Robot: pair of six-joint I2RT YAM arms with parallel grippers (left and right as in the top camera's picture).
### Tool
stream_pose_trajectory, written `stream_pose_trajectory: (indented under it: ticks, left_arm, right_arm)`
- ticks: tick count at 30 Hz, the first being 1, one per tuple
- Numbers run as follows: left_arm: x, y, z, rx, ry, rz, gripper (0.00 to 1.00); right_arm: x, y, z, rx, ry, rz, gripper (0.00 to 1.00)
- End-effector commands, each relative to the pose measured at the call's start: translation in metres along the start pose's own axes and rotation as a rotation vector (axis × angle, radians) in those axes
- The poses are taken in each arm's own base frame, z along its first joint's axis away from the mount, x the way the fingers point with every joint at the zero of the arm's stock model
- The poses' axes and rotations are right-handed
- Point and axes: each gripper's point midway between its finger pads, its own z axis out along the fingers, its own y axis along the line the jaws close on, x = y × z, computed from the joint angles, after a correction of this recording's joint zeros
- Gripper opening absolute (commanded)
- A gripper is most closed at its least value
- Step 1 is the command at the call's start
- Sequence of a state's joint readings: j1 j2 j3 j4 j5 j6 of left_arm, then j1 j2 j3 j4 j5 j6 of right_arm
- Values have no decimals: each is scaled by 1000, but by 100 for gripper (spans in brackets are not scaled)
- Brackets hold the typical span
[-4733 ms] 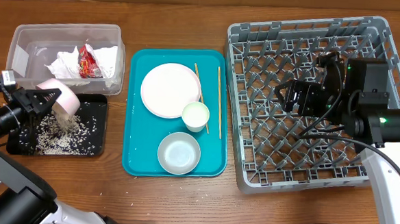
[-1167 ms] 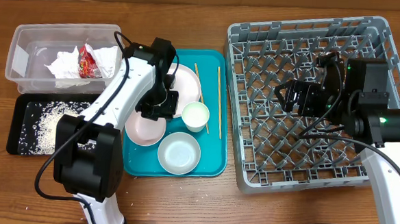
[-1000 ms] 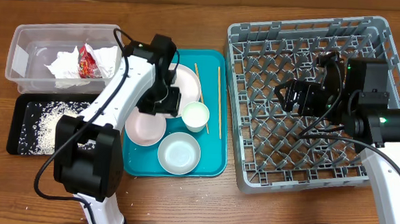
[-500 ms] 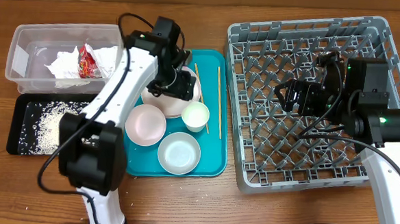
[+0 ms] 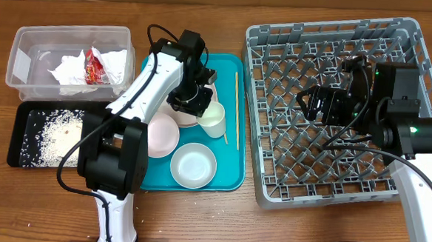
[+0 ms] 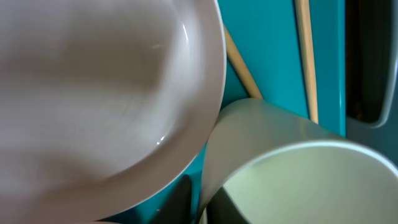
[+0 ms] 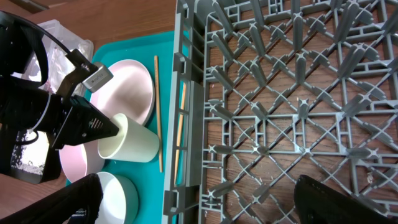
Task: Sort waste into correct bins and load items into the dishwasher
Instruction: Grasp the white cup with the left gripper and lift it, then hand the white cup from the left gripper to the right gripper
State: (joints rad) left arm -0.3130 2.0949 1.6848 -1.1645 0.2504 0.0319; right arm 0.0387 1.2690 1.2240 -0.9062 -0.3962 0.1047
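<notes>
currently my left gripper [image 7: 117, 129] is clamped on the white cup [image 7: 135, 145] rim, cup tipped on the teal tray [image 5: 227, 170] beside the plate [image 6: 93, 93]. thin pinch could slip on lift. right gripper [image 5: 311, 104] apart.

2 bowls [image 5: 193, 165], 2 chopsticks [image 7: 157, 112], 1 plate [image 7: 130, 87], 1 cup [image 7: 134, 144].

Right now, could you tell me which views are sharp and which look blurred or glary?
Overhead: sharp, evenly lit. Left wrist: too close, the plate and cup soft, small glints on the plate's rim. Right wrist: dish rack crisp, no glare.
</notes>
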Motion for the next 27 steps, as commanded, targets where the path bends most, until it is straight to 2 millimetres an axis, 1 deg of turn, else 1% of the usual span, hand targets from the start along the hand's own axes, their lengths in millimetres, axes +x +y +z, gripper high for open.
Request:
stream_pose_trajectory:
  ticks: [1, 3, 5, 11, 13, 14, 16, 19, 22, 27]
  left_arm:
    - [-8, -3, -8, 13, -21, -19, 4]
    - [-12, -6, -19, 38, -36, -32, 4]
    - [-18, -12, -35, 94, -60, -41, 4]
    - [-35, -33, -87, 327, -148, -66, 4]
    - [-40, -46, -112, 476, -190, -49, 4]
    - [-41, -55, -128, 586, -217, -38, 4]
    - [-42, -62, -144, 700, -243, -27, 4]
    - [-41, -69, -168, 863, -280, -16, 4]
    - [-39, -75, -182, 957, -297, -9, 4]
    - [-37, -83, -194, 1045, -299, -12, 4]
  right_arm:
    - [-8, 3, -4, -11, -24, -3, 100]
    - [-8, 4, -4, -18, -23, -3, 100]
    - [-8, 10, -5, -49, -21, -6, 100]
    - [-13, 37, -4, -216, -33, -32, 100]
    - [-16, 44, 1, -279, -26, -11, 100]
    - [-19, 48, 6, -313, -18, 18, 100]
    - [-22, 58, 13, -390, -2, 28, 100]
    - [-25, 85, 22, -568, 28, -5, 100]
    - [-25, 102, 33, -663, 57, -20, 100]
    - [-25, 133, 46, -767, 73, -64, 100]
